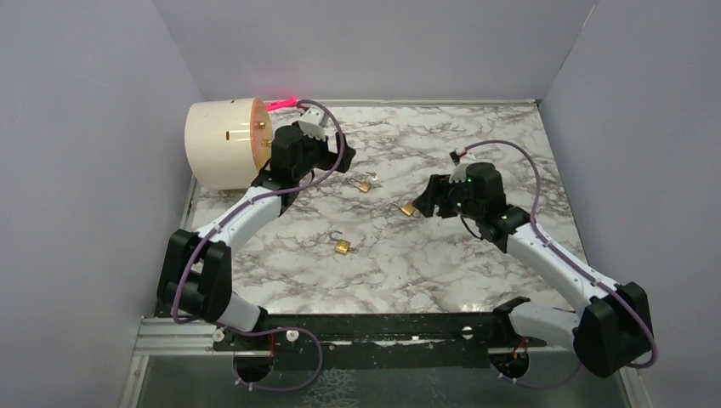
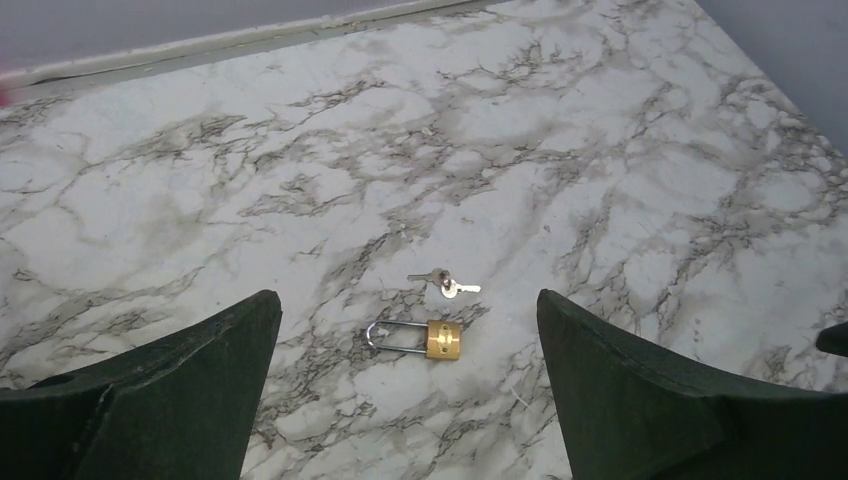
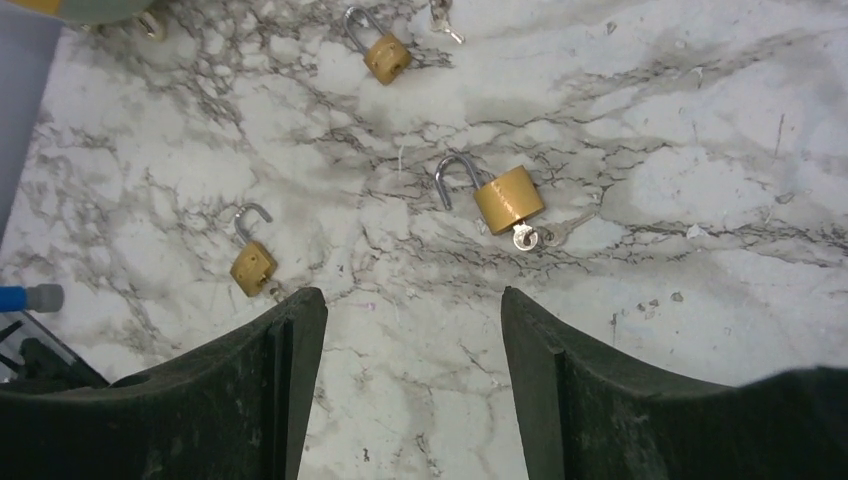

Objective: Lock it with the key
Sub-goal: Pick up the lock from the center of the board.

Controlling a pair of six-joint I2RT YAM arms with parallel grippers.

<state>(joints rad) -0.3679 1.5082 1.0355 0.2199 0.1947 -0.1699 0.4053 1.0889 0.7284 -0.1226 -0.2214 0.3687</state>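
Right gripper (image 3: 410, 300) gapes empty above the open-shackled brass padlock (image 3: 508, 198) (silver key (image 3: 524, 237) seated), so descending to grasp comes next.

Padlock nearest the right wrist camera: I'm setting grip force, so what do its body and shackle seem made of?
Padlock body: probably brass, judging by its matte yellow-gold colour. Shackle: likely steel, silvery and glinting. Plating can't be ruled out on either.
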